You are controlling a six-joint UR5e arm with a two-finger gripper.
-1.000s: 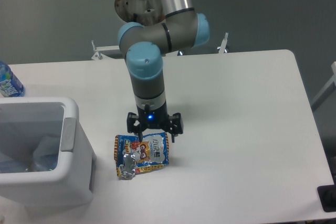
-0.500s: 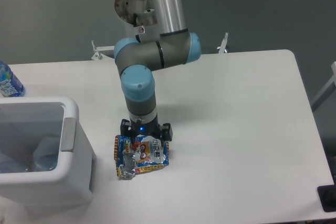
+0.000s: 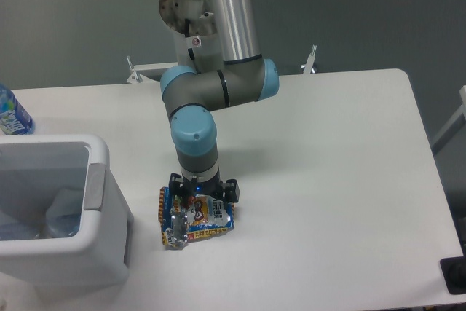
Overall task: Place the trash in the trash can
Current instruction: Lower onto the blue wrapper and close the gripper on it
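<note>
The blue foil snack wrapper [image 3: 196, 220] with orange edges lies crumpled on the white table, just right of the trash can. My gripper [image 3: 202, 200] is straight above it, pointing down, fingers spread and low over the wrapper's upper part; the tips are hard to make out against the foil. The white trash can [image 3: 98, 180] stands at the left front, with a grey panel on its right rim. Inside it I see a pale, clear plastic shape [image 3: 62, 216] that looks like the unlabelled bottle.
A bottle with a blue label [image 3: 11, 116] stands at the far left edge behind the bin. The white table [image 3: 328, 180] stretches to the right. A black object [image 3: 455, 276] sits at the front right corner.
The gripper has moved left and come down from beside the wrapper's top edge to directly over it. The wrapper has not moved.
</note>
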